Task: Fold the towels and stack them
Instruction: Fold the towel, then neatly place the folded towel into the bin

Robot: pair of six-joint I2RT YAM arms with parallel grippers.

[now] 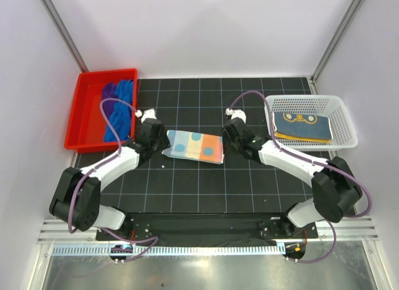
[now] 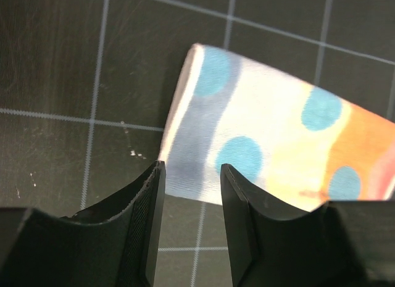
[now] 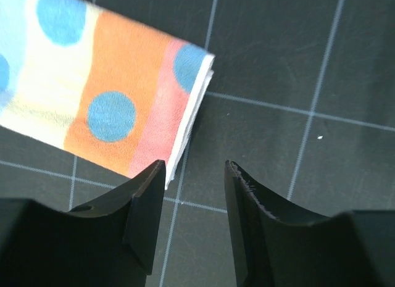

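**A:** Where is the towel we are working on?

**B:** The patterned towel [image 1: 193, 146] lies folded into a flat rectangle in the middle of the black gridded mat [image 1: 249, 178], between our 2 arms. Its stripes run pale blue, cream, orange and pink, with blue dots.

**A:** And our left gripper [image 2: 191, 173]?

**B:** Its fingers are spread, with nothing pinched. The pale blue end of the towel sits right in front of the tips, and 1 corner shows in the gap. We cannot tell whether they touch the cloth.

**A:** The right gripper [image 3: 194, 170]?

**B:** Spread as well, and holding nothing. The pink end, where we see layered white edges, lies just beside the finger on the left of that wrist view.

**A:** The other towels?

**B:** A blue towel [image 1: 123, 112] and a purple towel [image 1: 109, 93] lie crumpled together in the red tray [image 1: 80, 118] at the far left. In the white mesh basket [image 1: 346, 137] on the right, a folded navy towel [image 1: 303, 123] rests on a yellow towel [image 1: 293, 138], of which we see only an edge.
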